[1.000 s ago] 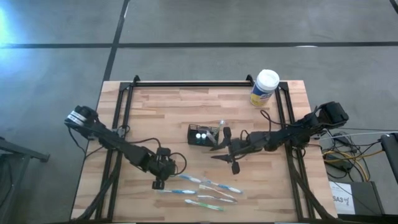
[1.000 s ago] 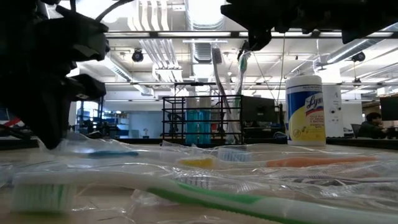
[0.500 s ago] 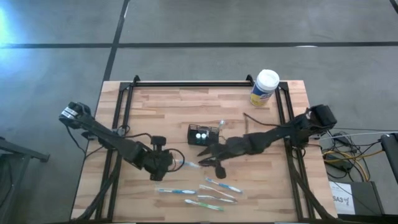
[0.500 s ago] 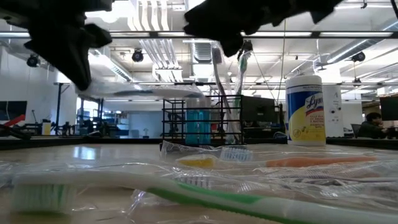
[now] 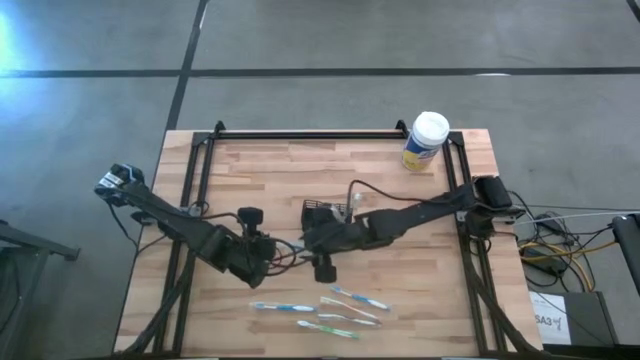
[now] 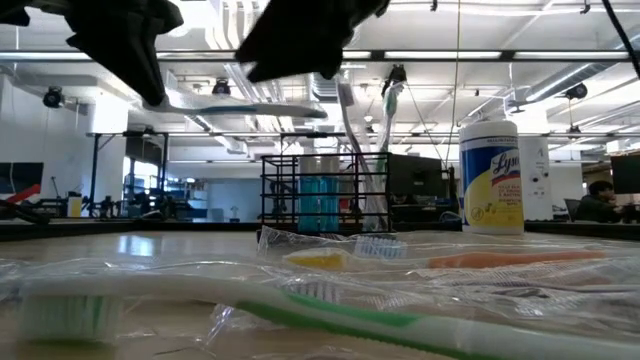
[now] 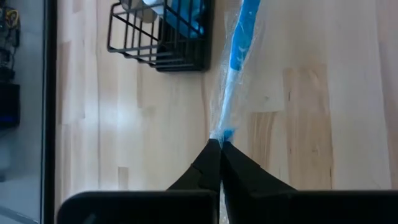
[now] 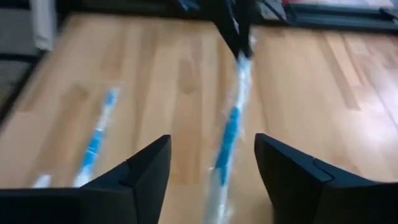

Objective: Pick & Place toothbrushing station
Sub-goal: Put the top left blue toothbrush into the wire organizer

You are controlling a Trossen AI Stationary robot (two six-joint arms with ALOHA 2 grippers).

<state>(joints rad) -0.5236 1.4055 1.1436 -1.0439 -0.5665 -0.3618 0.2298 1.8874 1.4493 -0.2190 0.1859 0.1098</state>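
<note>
My left gripper (image 5: pixel 272 250) is shut on a blue toothbrush in a clear wrapper (image 7: pixel 239 43), held above the table's middle. My right gripper (image 8: pixel 212 142) is open and faces the left one. Its two fingers stand on either side of the toothbrush's free end (image 8: pixel 229 134), and I see no touch. The black mesh holder box (image 5: pixel 318 208) stands just beyond on the table, partly under my right arm. In the low view two toothbrushes (image 6: pixel 345 110) stand upright in the holder (image 6: pixel 325 190). Several wrapped toothbrushes (image 5: pixel 330 312) lie flat on the near part of the table. My left gripper pinches the wrapped blue toothbrush at its very end (image 7: pixel 219 133) between its two fingertips. The fingers lie in line with the brush, which runs straight out from them toward the table's right. The brush hangs about level (image 6: pixel 240 108), lifted clear of the table.
A yellow canister with a white lid (image 5: pixel 425 140) stands at the far right corner. Black rails (image 5: pixel 310 133) frame the table's far, left and right sides. Bare wood lies at the far left (image 5: pixel 250 170).
My left gripper has risen and gone toward the far edge, lifting the blue toothbrush off the table; it now hangs level and clear. My right gripper has gone toward the table's left, up to the brush's free end.
</note>
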